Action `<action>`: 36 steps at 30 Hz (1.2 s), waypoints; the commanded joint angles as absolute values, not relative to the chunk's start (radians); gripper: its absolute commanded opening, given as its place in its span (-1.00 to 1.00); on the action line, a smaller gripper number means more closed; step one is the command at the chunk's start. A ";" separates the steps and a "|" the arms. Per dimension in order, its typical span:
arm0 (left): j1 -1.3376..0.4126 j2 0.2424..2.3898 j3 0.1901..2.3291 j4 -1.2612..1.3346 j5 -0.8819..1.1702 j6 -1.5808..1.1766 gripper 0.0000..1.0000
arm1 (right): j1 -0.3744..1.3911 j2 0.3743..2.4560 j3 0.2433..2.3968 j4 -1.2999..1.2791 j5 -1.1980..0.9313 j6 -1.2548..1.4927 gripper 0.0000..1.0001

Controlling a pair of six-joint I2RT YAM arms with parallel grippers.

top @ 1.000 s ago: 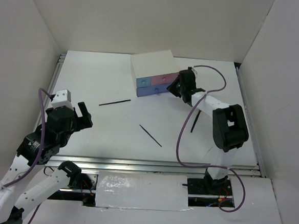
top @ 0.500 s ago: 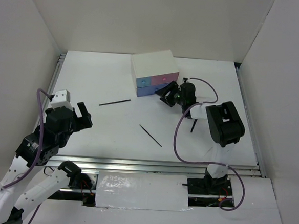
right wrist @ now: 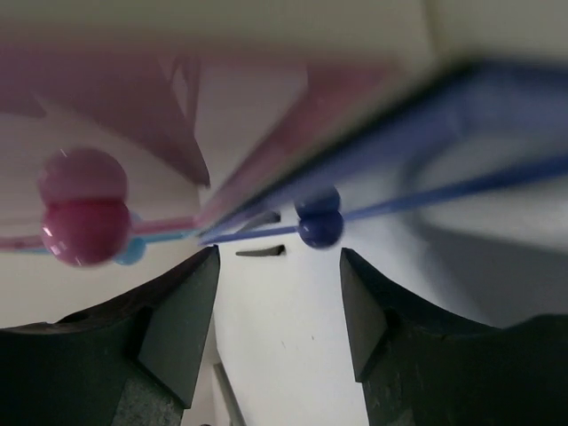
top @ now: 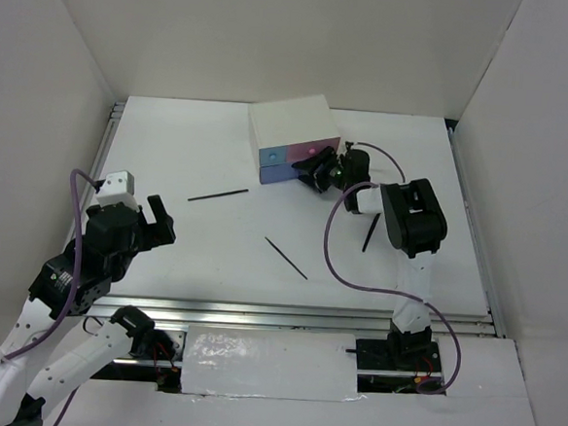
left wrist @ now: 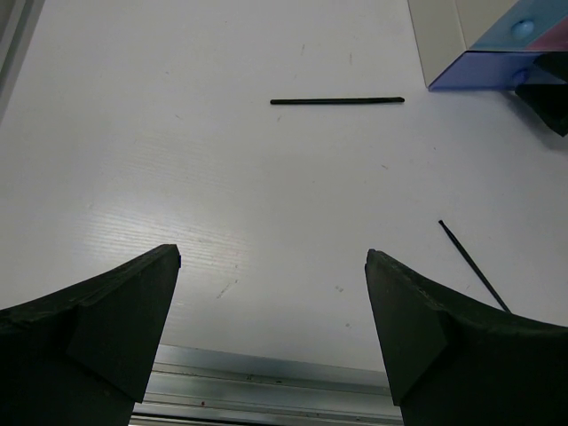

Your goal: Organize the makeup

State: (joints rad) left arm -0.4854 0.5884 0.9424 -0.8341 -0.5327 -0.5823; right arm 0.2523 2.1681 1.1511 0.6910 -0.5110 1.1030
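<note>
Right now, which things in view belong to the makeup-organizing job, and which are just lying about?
Belongs to the job:
- black stick left of centre
- black stick mid-table
- black stick on the right side

Not makeup:
- white drawer box with blue and pink drawers; probably where the makeup goes
- metal rail along the near table edge
- white wrapped strip beyond it

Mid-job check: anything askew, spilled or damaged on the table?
Nothing spilled or broken that I can see. Three thin black makeup sticks lie loose and scattered at different angles: the left stick, the middle stick, the right stick. The drawer box sits skewed to the table edges.
</note>
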 commanded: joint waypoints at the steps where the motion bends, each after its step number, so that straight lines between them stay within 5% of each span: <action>1: -0.480 0.586 0.940 -0.792 -0.525 -0.565 0.99 | 0.241 2.209 1.244 0.648 -0.557 1.115 0.25; 23: -0.480 0.592 0.939 -0.779 -0.494 -0.546 0.99 | 0.233 2.273 1.367 0.460 -0.532 1.138 -0.22; 36: -0.480 0.603 0.937 -0.772 -0.474 -0.535 0.99 | 0.233 2.238 1.305 0.540 -0.512 1.138 -0.78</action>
State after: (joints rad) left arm -0.4854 0.6003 0.9424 -0.8131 -0.4862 -0.5522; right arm 0.2394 2.2631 1.3270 0.4938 -0.5426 1.1370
